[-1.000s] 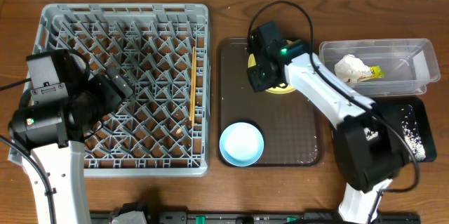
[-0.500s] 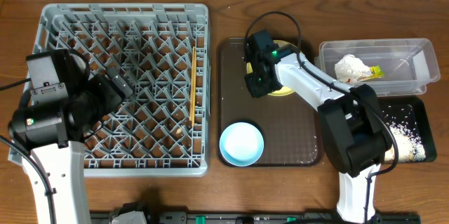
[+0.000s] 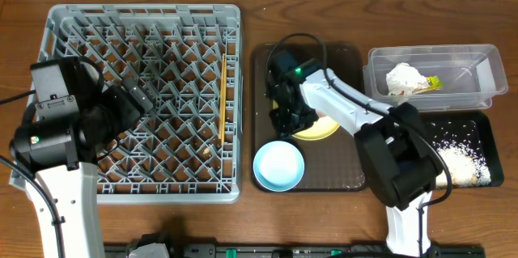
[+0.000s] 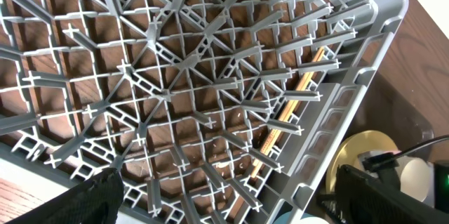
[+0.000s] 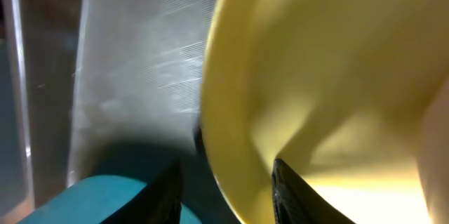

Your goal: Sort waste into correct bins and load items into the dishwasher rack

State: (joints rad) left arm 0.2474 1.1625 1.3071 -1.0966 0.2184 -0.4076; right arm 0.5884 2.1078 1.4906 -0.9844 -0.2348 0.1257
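Note:
The grey dishwasher rack (image 3: 146, 15) fills the left of the table, with thin wooden chopsticks (image 3: 222, 100) lying along its right side; they also show in the left wrist view (image 4: 291, 108). My left gripper (image 3: 137, 96) hovers open over the rack's pegs (image 4: 224, 199), holding nothing. On the brown serving tray (image 3: 348, 169), the yellow plate (image 3: 324, 129) lies just above the light blue bowl (image 3: 279, 166). My right gripper (image 3: 287, 116) straddles the plate's left rim (image 5: 316, 76). One finger lies inside the plate; the other stands off the rim with a dark gap (image 5: 228, 189).
A clear tub (image 3: 486, 56) at the back right holds a crumpled white napkin (image 3: 405, 78) and a yellow-green packet (image 3: 435, 83). In front of it a black tray (image 3: 484, 124) holds white rice scraps (image 3: 453, 157). The blue bowl (image 5: 105, 199) lies close under my right fingers.
My right arm has pulled the yellow plate from the tray's far end toward the blue bowl, and its jaws have widened around the rim. The left arm has stayed still.

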